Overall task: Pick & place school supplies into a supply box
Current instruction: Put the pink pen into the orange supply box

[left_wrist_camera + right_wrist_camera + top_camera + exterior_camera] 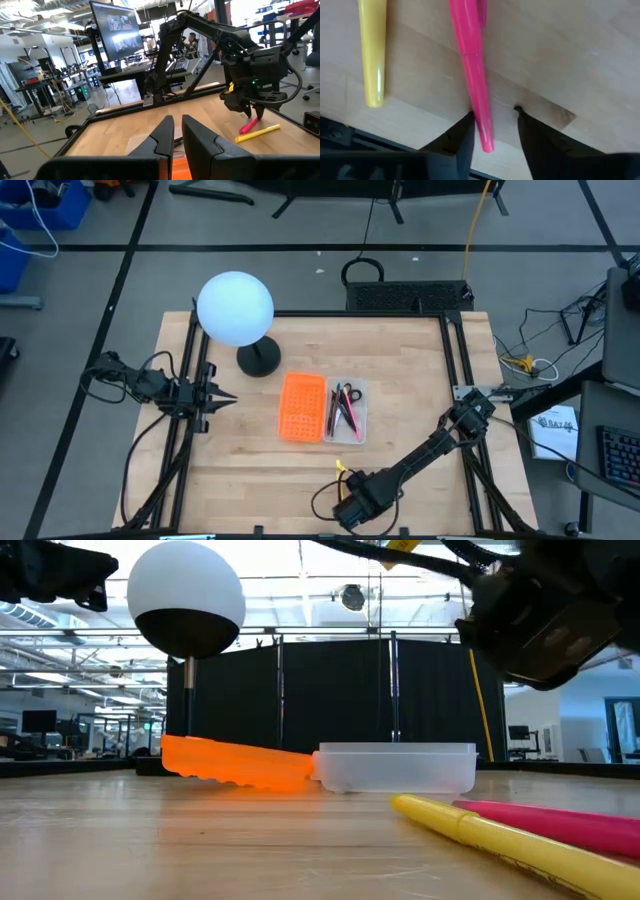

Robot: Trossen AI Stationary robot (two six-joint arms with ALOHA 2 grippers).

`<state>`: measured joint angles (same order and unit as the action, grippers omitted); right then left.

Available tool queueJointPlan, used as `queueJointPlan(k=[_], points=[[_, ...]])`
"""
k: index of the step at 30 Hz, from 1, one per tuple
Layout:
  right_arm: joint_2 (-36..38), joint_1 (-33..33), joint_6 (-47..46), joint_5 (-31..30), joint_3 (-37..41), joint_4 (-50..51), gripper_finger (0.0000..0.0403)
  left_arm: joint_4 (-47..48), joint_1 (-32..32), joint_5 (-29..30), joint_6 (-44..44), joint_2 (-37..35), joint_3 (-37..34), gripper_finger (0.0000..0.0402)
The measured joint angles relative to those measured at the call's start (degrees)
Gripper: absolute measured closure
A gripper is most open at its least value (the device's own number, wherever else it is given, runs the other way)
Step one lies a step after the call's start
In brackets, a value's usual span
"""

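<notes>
Pens first: pink pen [471,65] and yellow pen [372,55] lie side by side on the table [400,360] near its front edge, well apart from the box [347,412]; right gripper [494,120] is down over the pink one, fingers apart, pen running between them, one finger [465,137] touching or just beside the barrel, other finger clear of it, so not clamped; from the left wrist cam the right gripper [250,107] hangs just above the pink pen [248,125], yellow pen [257,133] next to it; low cam shows both pens up close, yellow pen [500,840] in front, pink pen [560,823] behind; box sits mid-table, clear tray w/ scissors [349,396] and a few dark and red pens inside, exact count hard to tell; orange lid [302,407] lies flat, joined to the tray on the left arm's side; in the low cam the lid [235,762] and the box [396,767] stand side by side; lamp [236,308] w/ white globe stands behind the lid, near the back-left of the table; left gripper [228,399] waits at the table's left edge, pointing toward the lid, fingers [160,140] nearly together w/ only a thin slit between, holding nothing.
</notes>
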<state>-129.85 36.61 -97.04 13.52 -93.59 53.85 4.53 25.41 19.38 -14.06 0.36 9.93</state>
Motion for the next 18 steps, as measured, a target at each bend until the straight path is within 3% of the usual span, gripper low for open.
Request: queueJointPlan(k=[10, 18], points=[[0.27, 0.48, 13.87, -5.43, 1.24, -1.75, 0.0384, 0.44, 0.0, -1.1, 3.23, 0.0, 0.0, 0.0355], [1.51, 0.79, 12.3, -9.76, 1.42, -3.76, 0.0386, 1.31, 0.0, -1.49, 5.15, 0.01, 0.0, 0.0355]])
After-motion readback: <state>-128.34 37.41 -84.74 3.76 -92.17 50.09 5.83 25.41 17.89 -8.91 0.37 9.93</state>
